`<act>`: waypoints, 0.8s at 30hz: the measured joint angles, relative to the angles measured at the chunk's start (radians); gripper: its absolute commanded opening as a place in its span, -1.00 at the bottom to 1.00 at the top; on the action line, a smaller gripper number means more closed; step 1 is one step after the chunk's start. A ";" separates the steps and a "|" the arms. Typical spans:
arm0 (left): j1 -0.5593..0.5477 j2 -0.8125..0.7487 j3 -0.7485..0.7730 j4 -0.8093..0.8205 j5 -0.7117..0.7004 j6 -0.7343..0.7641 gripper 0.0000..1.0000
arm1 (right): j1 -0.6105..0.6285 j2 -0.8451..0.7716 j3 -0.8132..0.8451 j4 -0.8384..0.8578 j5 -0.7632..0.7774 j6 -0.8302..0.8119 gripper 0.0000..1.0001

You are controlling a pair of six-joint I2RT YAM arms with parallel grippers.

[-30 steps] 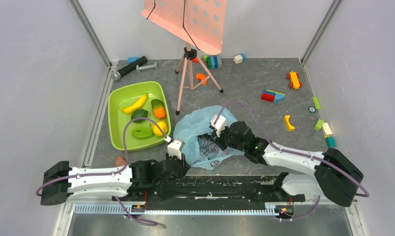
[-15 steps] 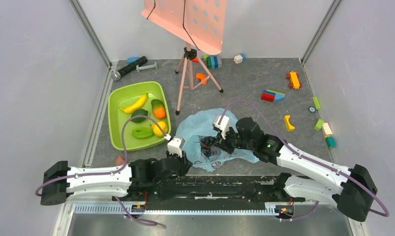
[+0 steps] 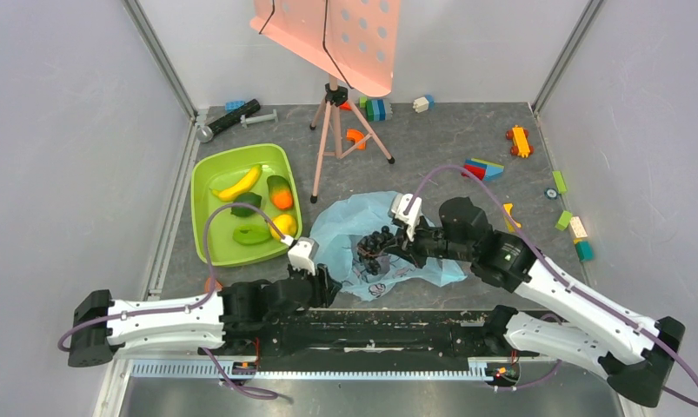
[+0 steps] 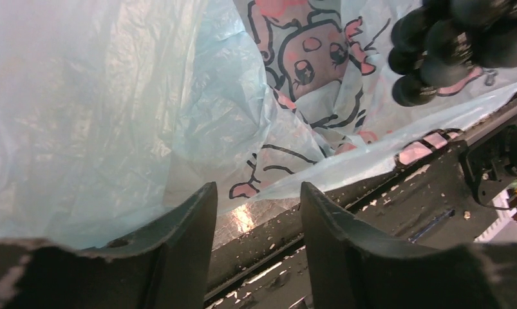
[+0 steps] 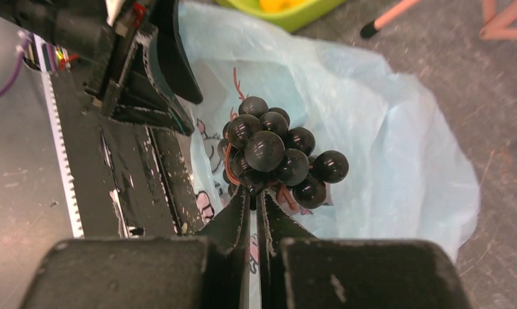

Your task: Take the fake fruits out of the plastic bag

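Observation:
The light-blue plastic bag [image 3: 345, 228] lies crumpled on the table in front of both arms, its cartoon girl print facing up [image 4: 307, 58]. My right gripper [image 3: 388, 245] is shut on the stem of a bunch of black fake grapes [image 5: 275, 158], held just above the bag [image 5: 384, 129]. The left gripper [image 4: 257, 188] is open at the bag's near left edge, nothing between its fingers. Other fake fruits sit in the lime-green tub [image 3: 199, 217]: a yellow banana [image 3: 238, 183], an orange-and-green one [image 3: 281, 193], a yellow round one [image 3: 283, 226] and green ones [image 3: 251, 234].
A pink tripod stand [image 3: 332, 122] rises behind the bag. Toy bricks [image 3: 482, 168] lie scattered at the back and right, one yellow piece [image 3: 509, 217] close to the right arm. The black base rail [image 3: 371, 326] runs along the near edge under the bag's rim.
The right arm has drawn the grapes up off the bag. The left jaws have spread apart at the bag's edge.

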 measured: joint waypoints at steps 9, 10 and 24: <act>0.000 -0.135 0.102 -0.113 0.000 0.005 0.41 | 0.000 -0.010 0.151 0.011 0.019 0.041 -1.00; 0.000 -0.149 0.126 -0.126 0.000 0.007 0.42 | 0.000 -0.008 0.162 0.019 0.024 0.048 -1.00; 0.000 -0.244 0.541 -0.368 -0.004 0.137 0.45 | 0.000 0.216 0.343 0.182 0.051 0.129 -1.00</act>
